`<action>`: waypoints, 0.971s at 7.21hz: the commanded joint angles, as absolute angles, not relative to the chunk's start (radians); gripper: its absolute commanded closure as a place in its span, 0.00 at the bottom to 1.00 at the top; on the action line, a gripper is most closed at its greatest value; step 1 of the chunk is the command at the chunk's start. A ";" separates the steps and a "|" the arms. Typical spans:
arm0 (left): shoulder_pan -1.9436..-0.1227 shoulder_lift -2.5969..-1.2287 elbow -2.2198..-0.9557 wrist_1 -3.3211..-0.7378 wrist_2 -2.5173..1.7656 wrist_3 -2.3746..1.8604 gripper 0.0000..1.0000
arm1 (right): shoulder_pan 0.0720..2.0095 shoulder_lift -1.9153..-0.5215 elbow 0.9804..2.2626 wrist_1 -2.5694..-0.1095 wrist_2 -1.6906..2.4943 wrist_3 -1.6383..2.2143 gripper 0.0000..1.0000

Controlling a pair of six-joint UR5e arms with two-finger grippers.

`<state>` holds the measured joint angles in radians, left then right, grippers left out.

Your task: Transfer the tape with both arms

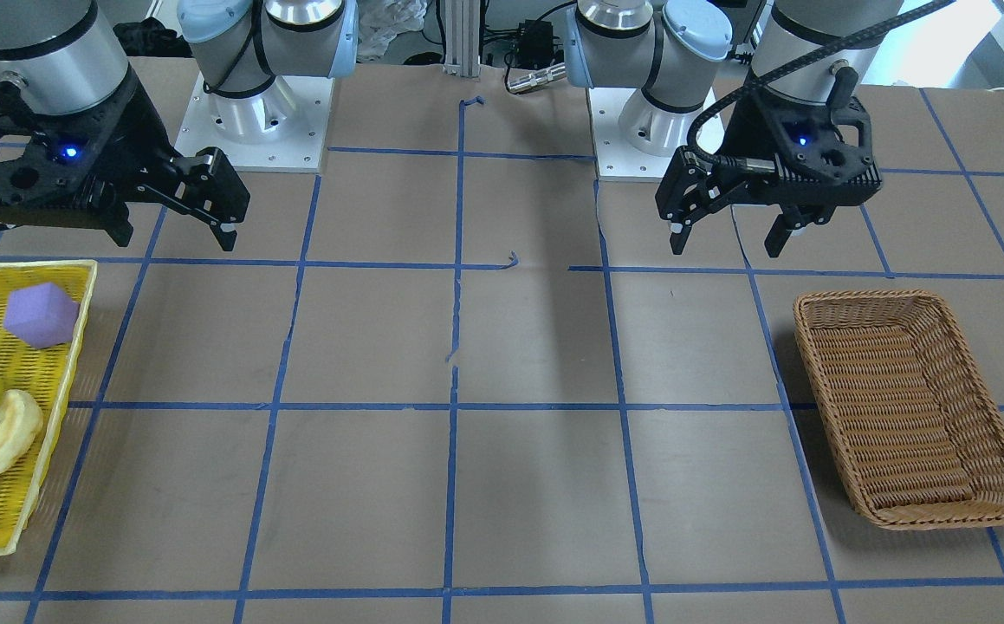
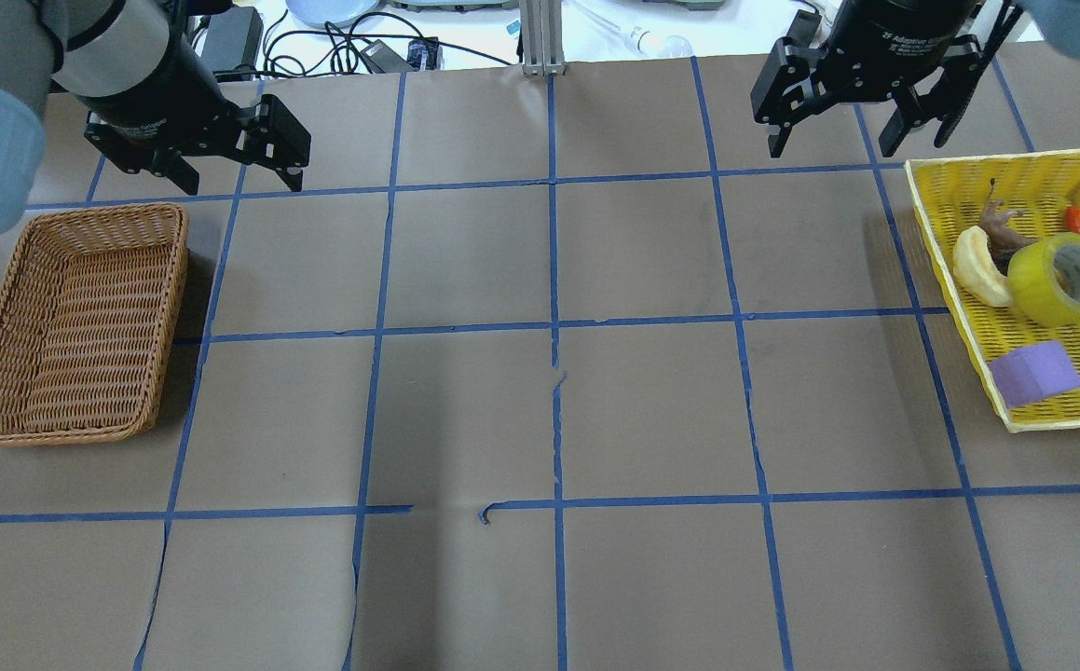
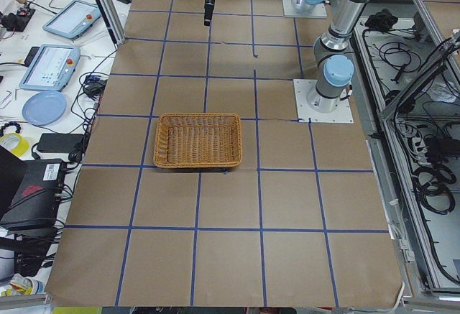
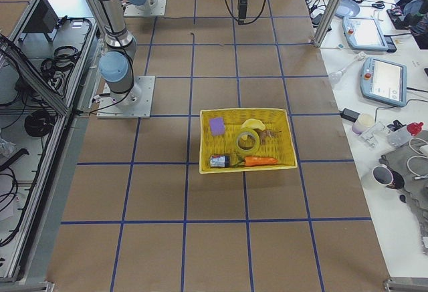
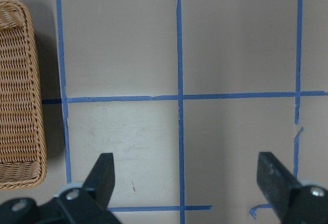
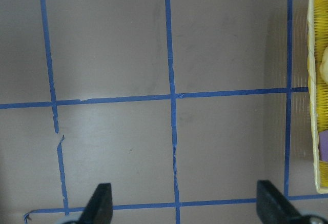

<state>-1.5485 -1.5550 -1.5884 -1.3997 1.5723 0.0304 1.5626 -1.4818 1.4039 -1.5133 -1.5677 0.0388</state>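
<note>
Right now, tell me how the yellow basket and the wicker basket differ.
The yellow basket is bright plastic mesh; the wicker basket is brown woven wicker. The yellow basket holds the tape, a purple block, a crescent toy and more; the wicker basket is empty. The yellow basket sits on the robot's right, the wicker basket on its left. Both are rectangular, open-topped and rest on the table.

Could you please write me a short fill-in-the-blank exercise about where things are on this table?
The tape lies in the yellow basket on the robot's ____ side.
The wicker basket contains ____.
The left gripper and the right gripper both stand ____, holding nothing.
The block in the tape's basket is ____ in colour.
Missing words: right; nothing; open; purple.
</note>
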 commanded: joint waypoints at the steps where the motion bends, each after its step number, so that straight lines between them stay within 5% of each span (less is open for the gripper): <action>1: -1.549 -1.555 -1.588 -1.399 1.572 0.029 0.00 | 1.562 -1.480 1.399 -1.514 -1.571 0.043 0.00; 4: -1.549 -1.557 -1.589 -1.399 1.571 0.029 0.00 | 1.533 -1.438 1.428 -1.654 -1.577 -0.015 0.00; 7: -1.551 -1.552 -1.589 -1.401 1.569 0.026 0.00 | 1.228 -1.422 1.521 -1.684 -1.556 -0.510 0.00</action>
<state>-1.5500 -1.5547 -1.5882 -1.3994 1.5715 0.0280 1.3607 -1.4278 1.4775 -1.6751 -1.5689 -0.3330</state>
